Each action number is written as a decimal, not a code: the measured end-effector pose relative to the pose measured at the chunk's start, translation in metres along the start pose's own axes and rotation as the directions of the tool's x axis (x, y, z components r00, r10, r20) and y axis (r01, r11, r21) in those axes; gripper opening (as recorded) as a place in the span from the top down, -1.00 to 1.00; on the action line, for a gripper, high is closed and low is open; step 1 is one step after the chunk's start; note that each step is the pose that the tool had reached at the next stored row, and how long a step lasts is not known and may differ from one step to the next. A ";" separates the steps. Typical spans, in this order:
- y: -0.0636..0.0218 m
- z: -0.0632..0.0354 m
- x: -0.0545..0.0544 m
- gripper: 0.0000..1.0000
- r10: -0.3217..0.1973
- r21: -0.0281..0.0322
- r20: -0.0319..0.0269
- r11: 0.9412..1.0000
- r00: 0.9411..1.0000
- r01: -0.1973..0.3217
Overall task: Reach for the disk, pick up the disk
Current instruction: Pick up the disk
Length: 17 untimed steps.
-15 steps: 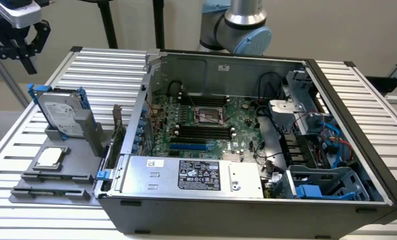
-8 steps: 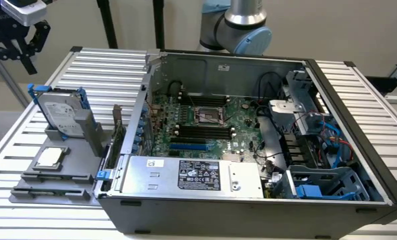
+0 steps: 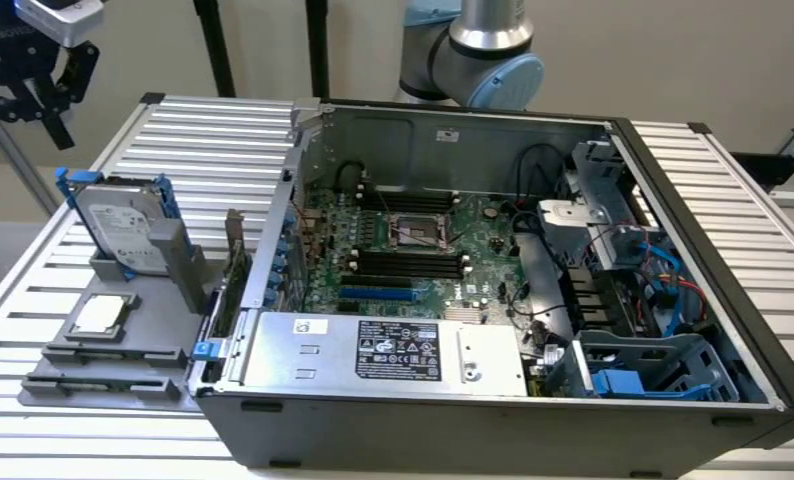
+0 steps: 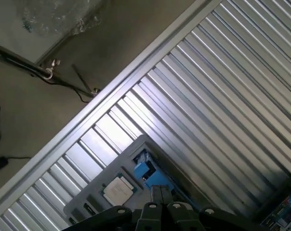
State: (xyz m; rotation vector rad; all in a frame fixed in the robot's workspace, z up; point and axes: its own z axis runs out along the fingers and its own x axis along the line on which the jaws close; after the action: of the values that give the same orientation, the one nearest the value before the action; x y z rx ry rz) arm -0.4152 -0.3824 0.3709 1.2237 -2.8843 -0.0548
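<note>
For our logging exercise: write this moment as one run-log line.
phase: reach | gripper: above disk, not touching | disk: upright in grey holder, beside open computer case

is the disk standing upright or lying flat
Upright: the disk stands on edge in its grey holder, with its label face showing.

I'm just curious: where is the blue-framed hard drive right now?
The disk stands upright in a grey holder at the exterior view's left, beside the open computer case.
</note>
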 end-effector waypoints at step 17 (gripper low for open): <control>0.0000 0.0009 0.000 0.79 -0.303 -0.001 -0.009 0.953 0.953 0.303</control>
State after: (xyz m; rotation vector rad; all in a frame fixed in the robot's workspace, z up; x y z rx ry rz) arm -0.4152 -0.3824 0.3700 1.6502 -2.6602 -0.0500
